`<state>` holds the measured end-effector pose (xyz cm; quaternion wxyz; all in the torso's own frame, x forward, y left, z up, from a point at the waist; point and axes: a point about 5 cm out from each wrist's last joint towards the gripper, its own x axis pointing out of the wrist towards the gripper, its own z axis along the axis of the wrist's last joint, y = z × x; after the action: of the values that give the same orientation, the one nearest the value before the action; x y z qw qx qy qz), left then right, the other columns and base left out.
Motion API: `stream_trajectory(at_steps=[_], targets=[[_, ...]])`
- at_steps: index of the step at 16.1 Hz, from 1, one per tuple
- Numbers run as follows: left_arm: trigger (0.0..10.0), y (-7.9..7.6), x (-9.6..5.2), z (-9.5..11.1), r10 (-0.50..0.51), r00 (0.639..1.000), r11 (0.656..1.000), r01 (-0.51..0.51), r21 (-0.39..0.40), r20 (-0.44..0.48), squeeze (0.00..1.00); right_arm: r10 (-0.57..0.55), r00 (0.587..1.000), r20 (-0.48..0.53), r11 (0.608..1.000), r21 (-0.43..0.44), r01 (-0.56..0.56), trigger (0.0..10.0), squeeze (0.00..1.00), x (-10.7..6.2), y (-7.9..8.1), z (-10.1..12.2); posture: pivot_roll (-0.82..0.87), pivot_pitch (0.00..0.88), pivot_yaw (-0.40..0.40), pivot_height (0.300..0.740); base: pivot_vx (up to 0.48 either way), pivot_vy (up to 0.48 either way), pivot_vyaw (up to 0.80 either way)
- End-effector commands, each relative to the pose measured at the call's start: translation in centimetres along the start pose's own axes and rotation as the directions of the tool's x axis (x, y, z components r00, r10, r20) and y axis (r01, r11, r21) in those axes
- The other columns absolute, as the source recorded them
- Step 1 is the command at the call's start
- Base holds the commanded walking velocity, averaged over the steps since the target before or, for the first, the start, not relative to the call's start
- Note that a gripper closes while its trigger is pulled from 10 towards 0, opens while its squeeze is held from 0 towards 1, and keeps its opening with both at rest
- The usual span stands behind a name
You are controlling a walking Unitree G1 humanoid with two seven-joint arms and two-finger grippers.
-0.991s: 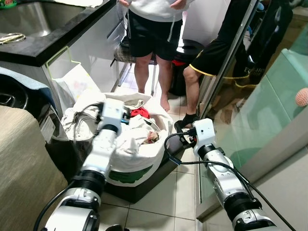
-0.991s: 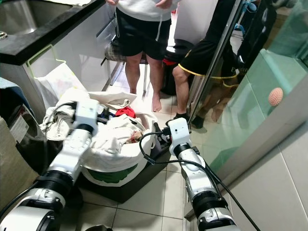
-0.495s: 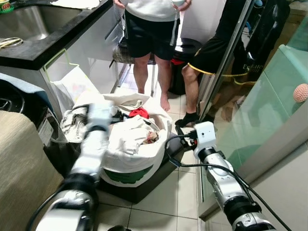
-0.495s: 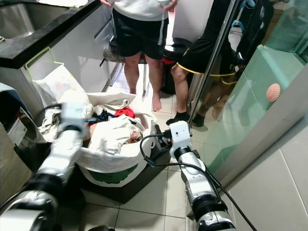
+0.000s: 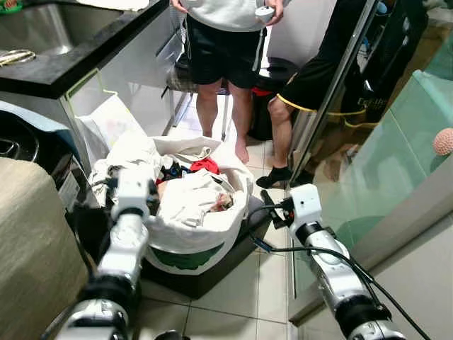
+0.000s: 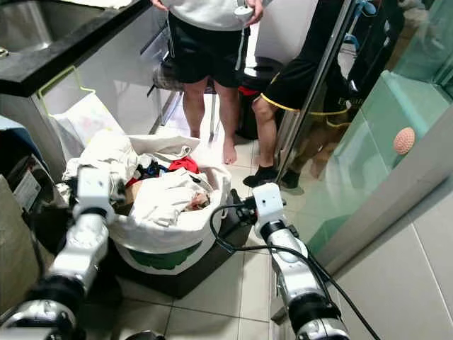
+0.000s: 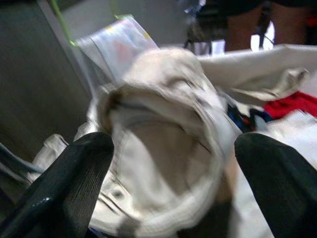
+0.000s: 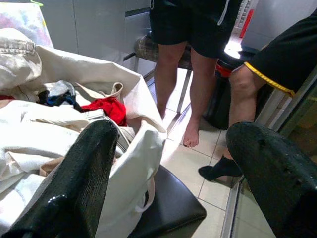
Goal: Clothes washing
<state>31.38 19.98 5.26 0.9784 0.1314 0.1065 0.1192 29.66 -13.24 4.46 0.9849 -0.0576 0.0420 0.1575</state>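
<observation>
Left claw (image 7: pixel 171 163): the two black fingers are spread wide apart, and nothing is gripped between them. It is positioned at the left rim of the white fabric laundry bag (image 5: pixel 195 237), directly in front of a bunched cream-coloured garment (image 7: pixel 163 144) that is draped over that rim. The garment is seen between the fingers, but contact cannot be confirmed (the wrist view is blurred).

Right claw (image 8: pixel 185 163): the fingers are likewise held apart, with nothing between them. It is located just beside the right side of the bag, above the tiled floor (image 5: pixel 233 304), and is directed forward past the bag, towards the people's feet.

The bag is filled with pale crumpled clothes (image 5: pixel 191 202); a small red garment (image 5: pixel 205 165) and a dark blue item (image 8: pixel 57 96) are lodged near the far edge. The bag is seated on a low black base (image 5: pixel 212 273).

A black stone surface (image 5: pixel 78 60) with a steel sink (image 5: pixel 49 28) is located on the left. A translucent plastic bag (image 5: pixel 106 124) is hung beneath it.

Two people are standing beyond the bag: one barefoot in black shorts (image 5: pixel 223 53), the other in a black sock (image 5: pixel 276 175).
</observation>
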Motion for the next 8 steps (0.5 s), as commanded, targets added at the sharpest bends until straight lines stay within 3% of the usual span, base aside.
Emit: stream_trajectory(at_steps=[1, 5, 7, 8], targets=[[10.0, -1.0, -0.3, 0.2, -0.045, 0.999, 0.999, 0.045, 0.008, 0.01, 0.0, 0.007, 1.0, 0.0, 1.0, -0.012, -0.007, 10.0, 0.0, -0.1, -0.2, 0.2, 0.04, 0.0, -0.068, 0.74, 0.0, 0.0, 0.0], [10.0, -4.0, -1.3, 0.3, -0.174, 0.985, 0.985, 0.174, -0.002, -0.002, 0.0, 0.008, 1.0, -0.004, 1.0, -0.003, -0.008, 10.0, 0.0, -0.1, 0.2, 0.1, 0.05, 0.0, -0.058, 0.74, 0.0, 0.0, 0.0], [10.0, -4.6, -1.5, 0.2, -0.207, 0.978, 0.978, 0.207, -0.015, -0.012, 0.0, 0.006, 1.0, -0.003, 1.0, 0.001, -0.006, 10.0, 0.0, -0.1, 0.3, 0.2, 0.05, 0.0, -0.051, 0.74, 0.0, 0.0, 0.0], [10.0, -4.9, -1.6, 0.2, -0.219, 0.976, 0.975, 0.218, -0.03, -0.016, 1.0, 0.0, 1.0, -0.003, 1.0, 0.003, 0.0, 10.0, 0.0, -0.1, 0.2, 0.1, 0.05, 0.0, -0.047, 0.74, 0.0, 0.0, 0.0]])
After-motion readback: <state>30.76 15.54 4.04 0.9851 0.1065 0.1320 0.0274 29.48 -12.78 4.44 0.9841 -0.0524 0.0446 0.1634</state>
